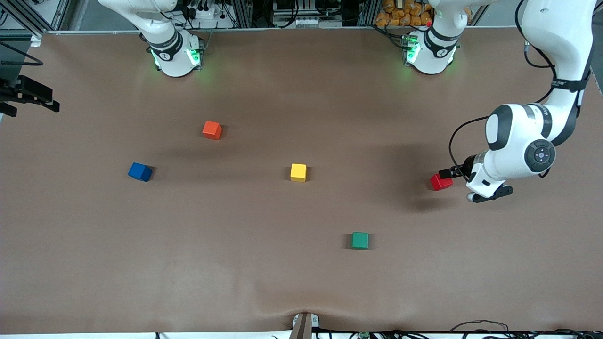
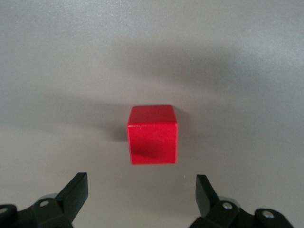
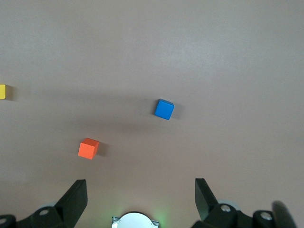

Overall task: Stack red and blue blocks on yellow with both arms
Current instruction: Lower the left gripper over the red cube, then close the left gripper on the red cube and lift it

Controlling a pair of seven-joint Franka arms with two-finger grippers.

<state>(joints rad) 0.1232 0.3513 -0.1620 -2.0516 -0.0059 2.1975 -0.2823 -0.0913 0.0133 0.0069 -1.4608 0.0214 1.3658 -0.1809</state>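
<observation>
Brown table (image 1: 264,263) spreads the cubes apart, so the left claw (image 2: 141,192) hangs released over the red block (image 2: 152,135) for a straddling grasp, while the right claw (image 3: 140,197), also released, waits high above the blue block (image 3: 164,109), leaving the yellow cube (image 1: 298,172) free mid-table.

In the front view the left hand (image 1: 447,173) is mostly hidden under its own wrist, and it covers one side of the red block (image 1: 440,182). The right hand (image 3: 140,197) shows at that view's left edge; its wrist view cuts both fingers off at the picture's edge. The yellow cube (image 3: 2,91) is cropped there too. The left wrist view likewise cuts off its fingers (image 2: 76,192).
</observation>
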